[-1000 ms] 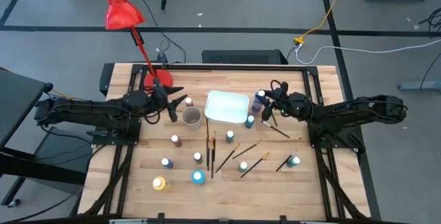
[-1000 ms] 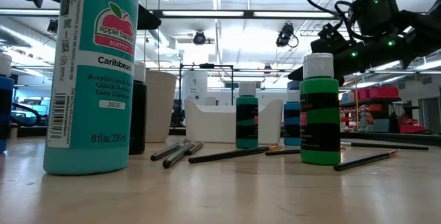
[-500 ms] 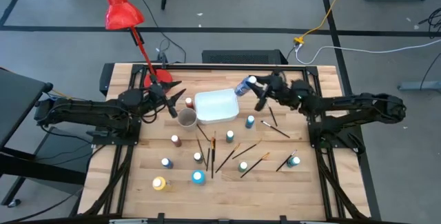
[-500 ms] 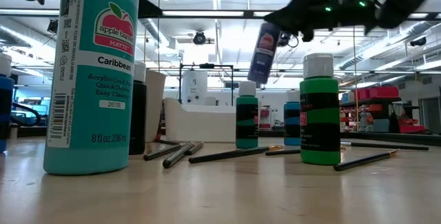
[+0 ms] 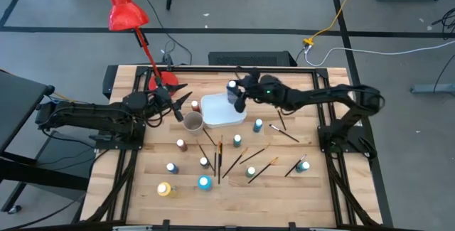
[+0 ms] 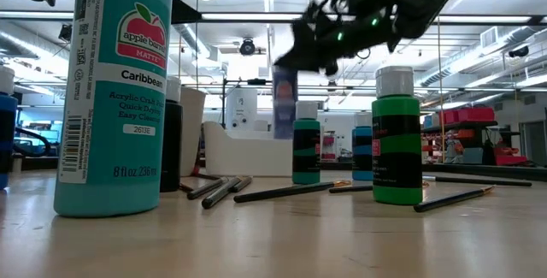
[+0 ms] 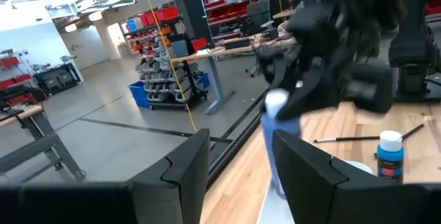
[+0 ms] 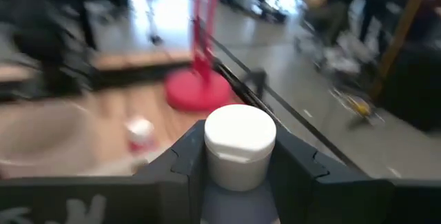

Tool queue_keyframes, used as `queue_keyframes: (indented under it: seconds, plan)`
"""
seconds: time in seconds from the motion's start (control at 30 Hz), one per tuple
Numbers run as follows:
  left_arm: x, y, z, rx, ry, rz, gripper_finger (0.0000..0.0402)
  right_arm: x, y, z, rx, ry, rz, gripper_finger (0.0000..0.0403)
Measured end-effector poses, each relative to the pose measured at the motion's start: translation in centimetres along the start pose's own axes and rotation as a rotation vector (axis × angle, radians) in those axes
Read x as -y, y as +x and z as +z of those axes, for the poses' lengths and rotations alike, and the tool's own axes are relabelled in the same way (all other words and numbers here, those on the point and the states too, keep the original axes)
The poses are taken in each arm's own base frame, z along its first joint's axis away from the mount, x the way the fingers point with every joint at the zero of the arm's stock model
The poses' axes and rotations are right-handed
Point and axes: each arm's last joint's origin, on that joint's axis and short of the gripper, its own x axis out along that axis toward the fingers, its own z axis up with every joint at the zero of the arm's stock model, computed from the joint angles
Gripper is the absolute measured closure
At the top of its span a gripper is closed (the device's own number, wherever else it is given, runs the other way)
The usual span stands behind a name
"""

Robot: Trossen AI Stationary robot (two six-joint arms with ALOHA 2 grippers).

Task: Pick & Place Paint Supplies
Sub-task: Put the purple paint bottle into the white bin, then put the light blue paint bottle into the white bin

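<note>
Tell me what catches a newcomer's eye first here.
The right gripper holds a white-capped bottle in the air above the white tray mid-table. A red lamp leans out past the table's far left corner. Small bottles and brushes lie scattered across the near half.

The whole surface (image 5: 284, 188) and both arms are seen at a downward slant from the high view. The low view is set at surface level, close behind a teal bottle (image 6: 115, 90), facing the room. Each wrist view is aimed forward between its own fingers. The white tray (image 5: 217, 110) is shared by the high and low views.
</note>
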Motion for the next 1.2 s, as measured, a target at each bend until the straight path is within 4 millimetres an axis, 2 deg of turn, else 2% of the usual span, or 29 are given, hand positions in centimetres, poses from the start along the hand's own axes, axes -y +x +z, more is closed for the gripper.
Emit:
queue_keyframes:
  seconds: [0.07, 0.27, 0.53, 0.8, 1.0, 1.2]
  plan:
    - [0.0, 0.0, 0.0, -0.003, -0.011, -0.001, 0.0233, 0.1, 0.6, -1.2, -0.05, -0.003, -0.04, 0.0283]
    - [0.0, 0.0, -0.1, -0.006, -0.026, -0.001, 0.0233, 0.2, 1.4, -3.1, -0.129, 0.039, -0.11, 0.0282]
    - [0.0, 0.0, -0.1, -0.007, -0.069, -0.002, 0.0233, 0.3, 1.7, -3.4, -0.13, 0.093, -0.155, 0.0271]
    - [0.1, 0.0, -0.2, -0.02, -0.071, -0.005, 0.0233, 0.4, 1.7, -3.5, -0.136, 0.092, -0.157, 0.0225]
    - [0.1, 0.0, -0.2, -0.022, -0.082, -0.005, 0.0233, 0.2, 1.0, -2.8, -0.137, 0.014, -0.141, 0.021]
    - [0.2, 0.1, -0.4, -0.039, -0.114, -0.008, 0.0233, 0.3, -1.2, 0.2, -0.094, -0.037, -0.136, 0.0213]
